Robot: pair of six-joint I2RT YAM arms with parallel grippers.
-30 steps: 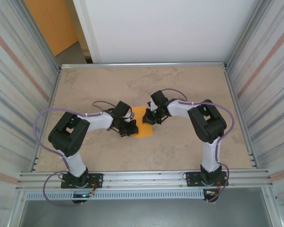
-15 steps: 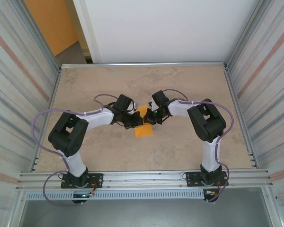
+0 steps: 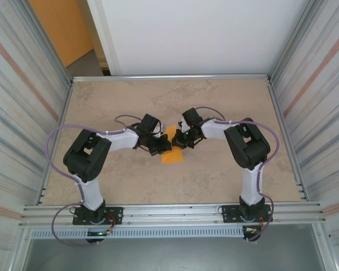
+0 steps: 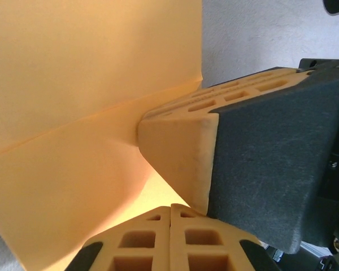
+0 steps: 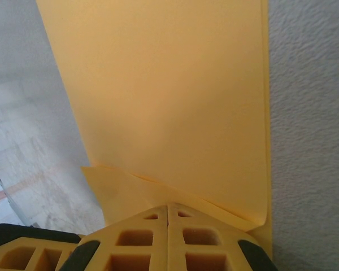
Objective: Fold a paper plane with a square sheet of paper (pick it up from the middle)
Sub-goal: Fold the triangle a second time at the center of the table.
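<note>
The square sheet of paper (image 3: 172, 155) lies folded on the table's middle, bright orange. In the left wrist view the paper (image 4: 73, 84) has a crease running across it. In the right wrist view the paper (image 5: 169, 101) has a folded flap lying over its near edge. My left gripper (image 3: 162, 147) is shut and rests over the sheet's left side, its tips (image 4: 170, 208) down on the paper. My right gripper (image 3: 179, 141) is shut too, its tips (image 5: 168, 206) pressing on the flap. One right finger (image 4: 181, 152) shows close in front of the left gripper. Nothing is pinched between either pair of jaws.
The beige table (image 3: 226, 101) is framed by metal rails (image 3: 169, 212) at the near edge and corrugated walls (image 3: 22, 113) on both sides. A white panel (image 3: 192, 34) and an orange wall panel (image 3: 59, 28) stand behind. Both arms' cables loop beside their elbows.
My left gripper has swung right and away from me, from beside the paper's left edge onto the sheet, close to the right gripper. The right gripper has hardly moved.
</note>
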